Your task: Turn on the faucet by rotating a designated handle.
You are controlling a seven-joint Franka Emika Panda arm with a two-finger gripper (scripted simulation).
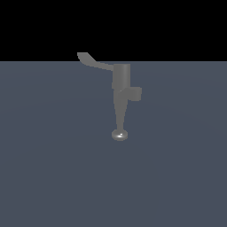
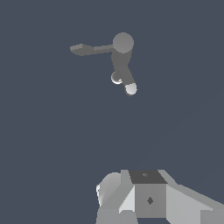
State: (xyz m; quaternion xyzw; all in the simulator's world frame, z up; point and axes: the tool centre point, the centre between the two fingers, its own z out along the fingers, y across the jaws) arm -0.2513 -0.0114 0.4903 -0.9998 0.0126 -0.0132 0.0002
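Faucet [image 1: 121, 84] first: a plain matte grey one stands alone on the flat blue-grey surface [image 1: 53, 168], well apart from the gripper [image 2: 151, 199], with open surface between the two. Its upright round body carries the handle [image 1: 91, 61], a thin flat lever that leaves the top of the cylinder and runs toward the exterior view's left, ending in a slightly flared, curved tip. In the wrist view, which looks down on it from above, the handle [image 2: 87, 49] sticks out sideways from the round top of the faucet [image 2: 123, 43]. A long tapering stem [image 1: 119, 116] reaches down from the body and ends in a shiny rounded base [image 1: 119, 135] resting on the surface. A round-ended spout juts from the body toward the exterior camera and a little to its right. Nothing touches the handle or any other part of the faucet. Of the gripper, only pale grey blocky housing shows at the edge of the wrist view; the fingers cannot be made out, so I cannot tell whether it is wide or narrow. The exterior view shows no arm at all, only the faucet against the surface and a black background above.
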